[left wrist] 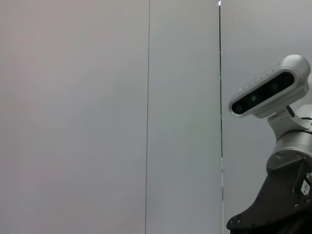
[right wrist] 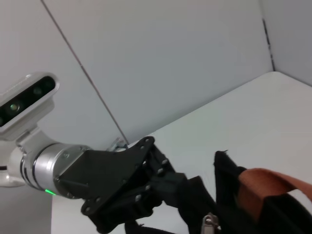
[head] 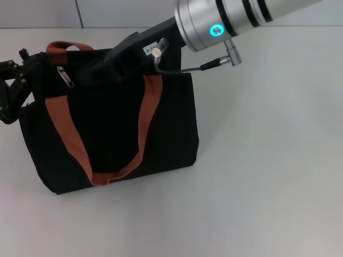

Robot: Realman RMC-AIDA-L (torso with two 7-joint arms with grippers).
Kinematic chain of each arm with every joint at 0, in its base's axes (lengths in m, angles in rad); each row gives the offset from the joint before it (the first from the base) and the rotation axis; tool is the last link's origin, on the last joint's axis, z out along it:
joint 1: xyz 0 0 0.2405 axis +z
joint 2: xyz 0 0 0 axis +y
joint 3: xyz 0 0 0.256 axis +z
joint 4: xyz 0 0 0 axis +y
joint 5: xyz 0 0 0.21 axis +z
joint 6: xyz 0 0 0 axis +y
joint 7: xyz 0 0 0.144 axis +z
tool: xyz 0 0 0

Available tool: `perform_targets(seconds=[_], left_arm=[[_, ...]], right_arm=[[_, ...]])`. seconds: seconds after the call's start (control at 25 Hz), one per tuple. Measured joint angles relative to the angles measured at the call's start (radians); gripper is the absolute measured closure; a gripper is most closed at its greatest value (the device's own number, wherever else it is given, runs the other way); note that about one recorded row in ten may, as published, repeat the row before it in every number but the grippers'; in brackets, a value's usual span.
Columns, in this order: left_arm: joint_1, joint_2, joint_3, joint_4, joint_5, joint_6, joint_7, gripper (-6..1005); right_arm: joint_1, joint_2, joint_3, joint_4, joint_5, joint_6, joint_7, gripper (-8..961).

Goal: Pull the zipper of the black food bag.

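Note:
The black food bag (head: 112, 134) stands on the white table, its rust-orange handles hanging down its front. The silver zipper pull (head: 65, 76) lies free on the top edge near the bag's left end; it also shows in the right wrist view (right wrist: 210, 222). My left gripper (head: 21, 88) is at the bag's left end, its fingers closed on the black fabric, as the right wrist view (right wrist: 187, 187) shows. My right gripper (head: 110, 63) reaches over the bag's top, to the right of the zipper pull and apart from it.
The white table (head: 268, 160) stretches to the right of and in front of the bag. A grey panelled wall (left wrist: 97, 117) stands behind. The right arm's silver wrist (head: 225, 21) and its cable hang above the bag's right top corner.

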Motion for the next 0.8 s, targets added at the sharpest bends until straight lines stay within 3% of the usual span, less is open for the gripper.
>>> perform_targets(seconds=[0.16,0.24,0.48,0.8], left_arm=[[-0.002,-0.002,0.000,0.000,-0.001,-0.001,-0.005,981],[-0.003,-0.003,0.000,0.000,-0.001,-0.003,-0.008,981],[-0.003,-0.003,0.000,0.000,-0.002,-0.004,-0.009,980],[-0.001,-0.003,0.000,0.000,-0.010,-0.002,-0.011,980]], right_arm=[[0.023,0.002,-0.021,0.022,0.023,0.009,0.000,809],[0.043,0.002,-0.021,0.051,0.048,0.011,0.004,625],[0.081,0.002,-0.016,0.093,0.052,0.013,0.014,530],[0.101,0.002,-0.020,0.125,0.051,0.034,0.023,531]])
